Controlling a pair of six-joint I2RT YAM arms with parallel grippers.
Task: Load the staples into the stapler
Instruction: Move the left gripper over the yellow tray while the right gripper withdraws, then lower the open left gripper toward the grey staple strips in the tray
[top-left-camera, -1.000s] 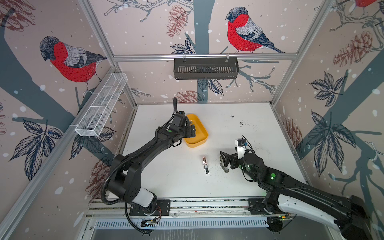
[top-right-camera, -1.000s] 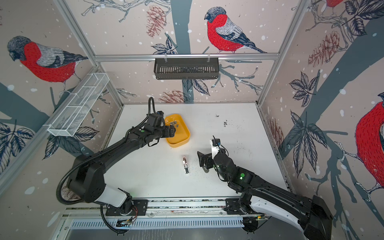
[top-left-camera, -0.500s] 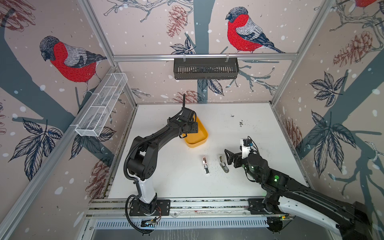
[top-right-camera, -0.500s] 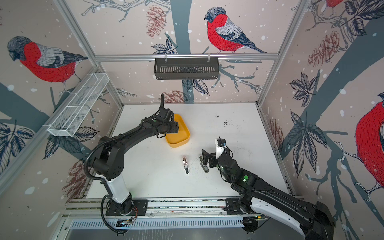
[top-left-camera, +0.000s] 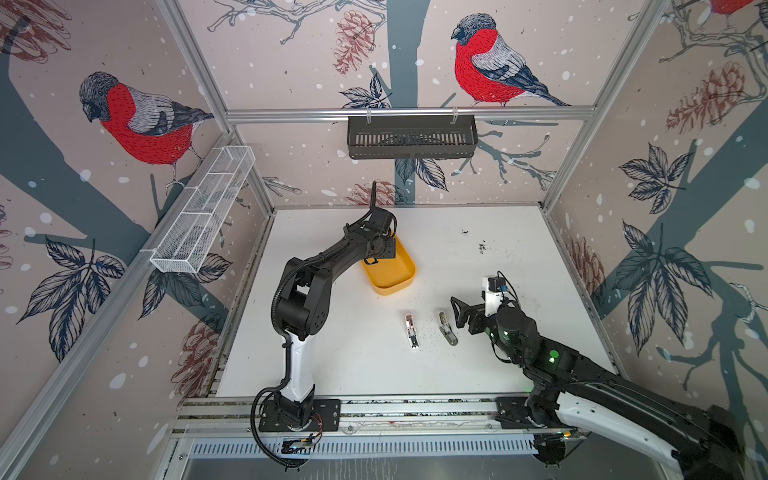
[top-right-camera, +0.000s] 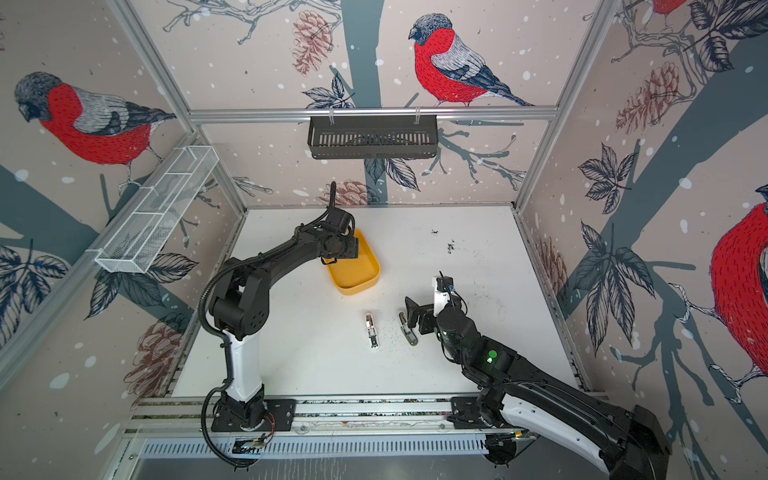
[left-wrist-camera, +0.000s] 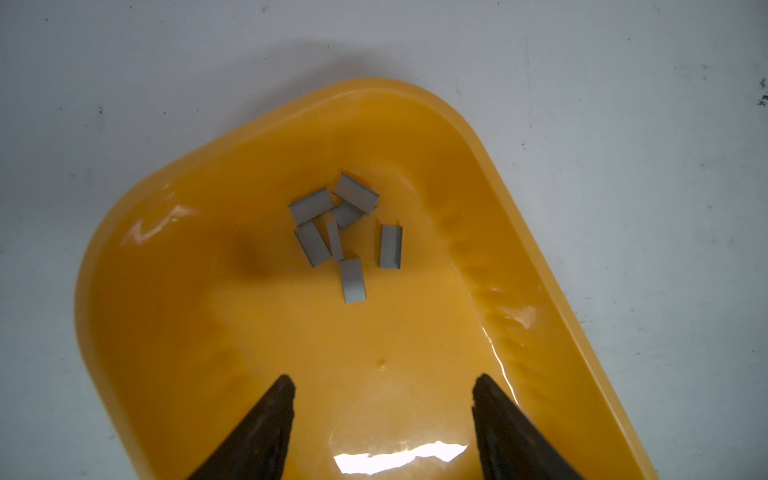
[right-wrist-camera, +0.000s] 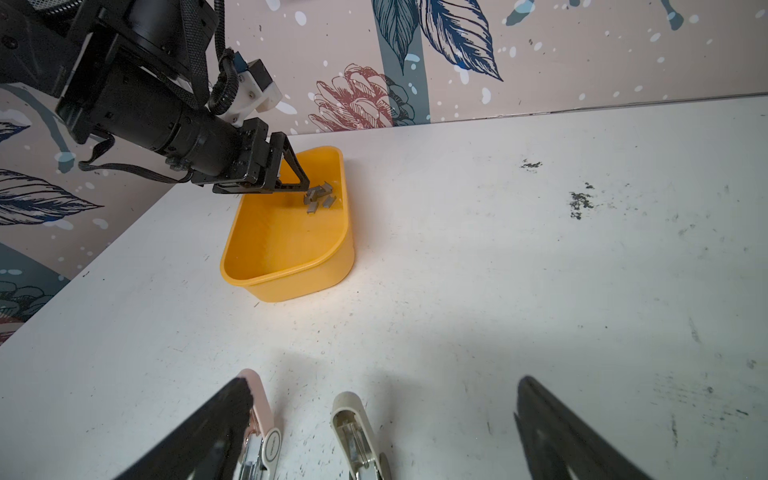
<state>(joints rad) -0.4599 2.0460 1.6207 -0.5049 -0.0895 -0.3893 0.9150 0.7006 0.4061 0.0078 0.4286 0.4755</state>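
Staples (left-wrist-camera: 345, 232): loose overlapping heap inside the tray (left-wrist-camera: 166, 291). Left gripper (left-wrist-camera: 384, 380) hangs over the tray, jaws spread, empty. Risk: a pinch may lift two strips or flick one out, since they overlap on a glossy floor. Right gripper (right-wrist-camera: 385, 384), spread wide, empty, hovers beside pink stapler (top-left-camera: 411, 330) and beige stapler (top-left-camera: 446, 328), well apart from the tray. Table (top-left-camera: 353, 365): white, scuffed, specked. Walls: bird print; black basket (top-left-camera: 411, 137) behind the tray, wire shelf (top-left-camera: 203, 216) to its left.

Grey staples (left-wrist-camera: 352, 280) in a glossy orange-yellow tray (left-wrist-camera: 166, 332) on a scuffed white table (right-wrist-camera: 498, 249).
My left claw (left-wrist-camera: 384, 377) and right claw (right-wrist-camera: 384, 381) are black; a pale pink stapler (right-wrist-camera: 266, 415), a cream stapler (right-wrist-camera: 353, 415); beige walls (top-left-camera: 291, 62) patterned with red-breasted birds.
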